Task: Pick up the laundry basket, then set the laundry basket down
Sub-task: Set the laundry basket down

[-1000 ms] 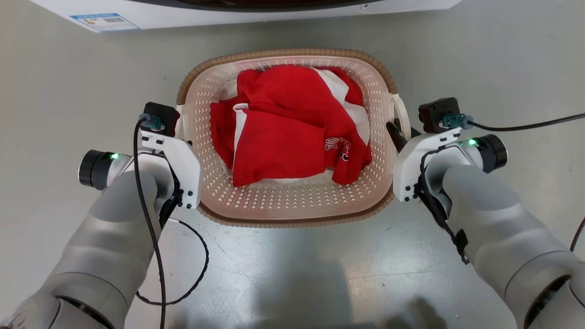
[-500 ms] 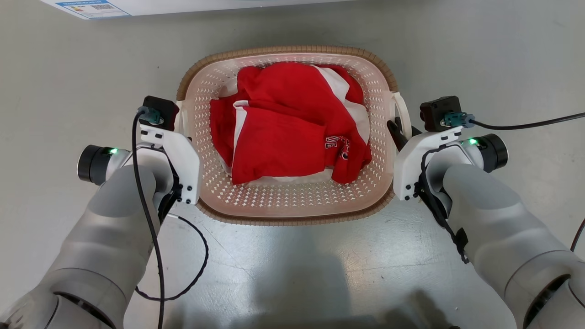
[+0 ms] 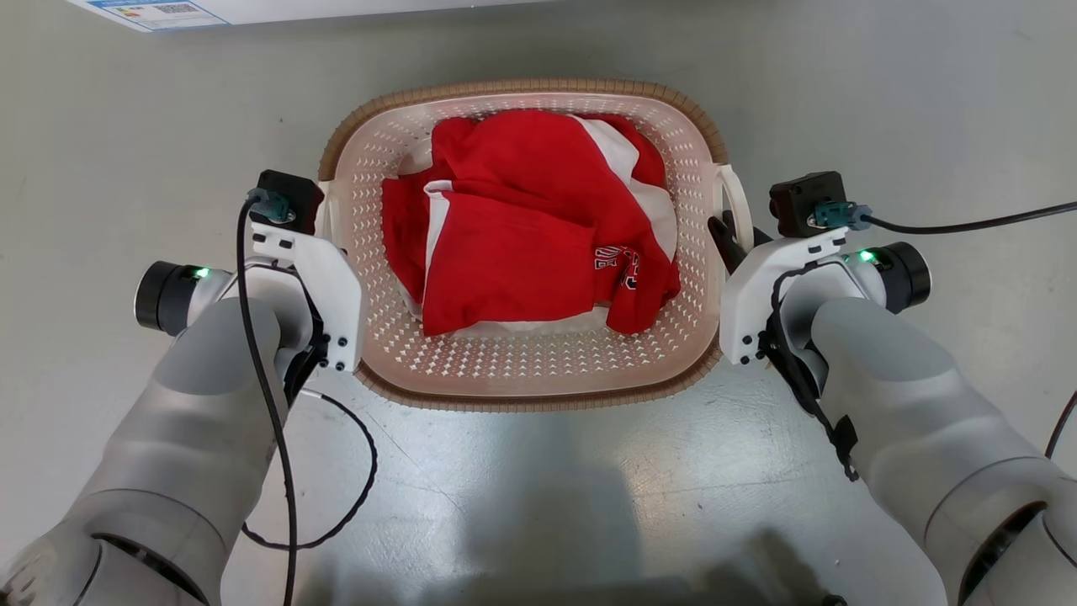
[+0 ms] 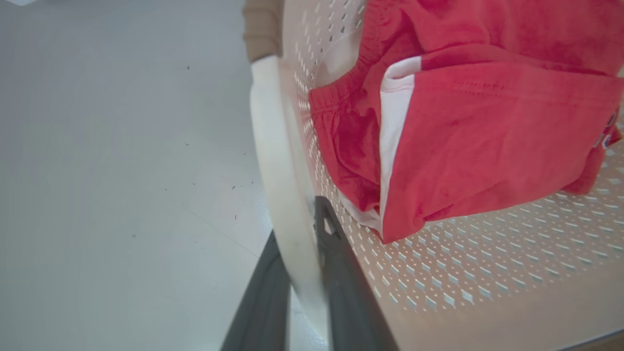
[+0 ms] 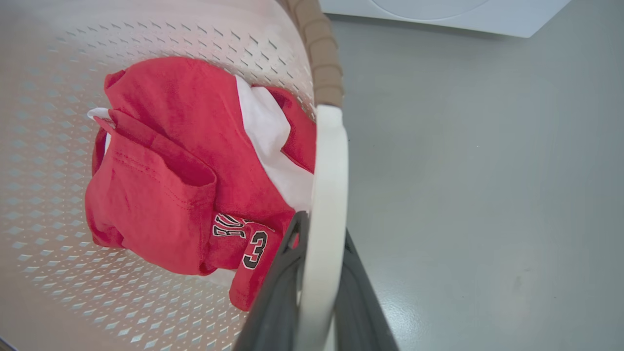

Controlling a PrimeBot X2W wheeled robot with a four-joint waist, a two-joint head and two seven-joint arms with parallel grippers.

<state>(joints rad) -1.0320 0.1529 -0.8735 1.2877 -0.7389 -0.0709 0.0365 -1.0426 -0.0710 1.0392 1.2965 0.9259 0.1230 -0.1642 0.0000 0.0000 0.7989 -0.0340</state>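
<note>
The laundry basket (image 3: 538,374) is cream-white with perforated walls and a brown rim, and sits centred between my arms in the head view. A red and white garment (image 3: 530,244) lies inside it. My left gripper (image 4: 297,219) is shut on the basket's left white loop handle (image 4: 273,146), one dark finger on each side of it. My right gripper (image 5: 324,226) is shut the same way on the right handle (image 5: 329,161); its fingers (image 3: 728,240) also show beside the rim. Whether the basket's base touches the floor cannot be told.
The white washing machine (image 3: 252,8) shows as a strip with a blue label at the top left edge, and its front (image 5: 438,9) is beyond the basket. Grey floor (image 3: 925,101) surrounds the basket. Black cables hang from both wrists.
The washing machine has slid up and nearly out of the head view, so the camera has moved. Basket and both grippers have shifted together slightly up and left. Both grips are unchanged.
</note>
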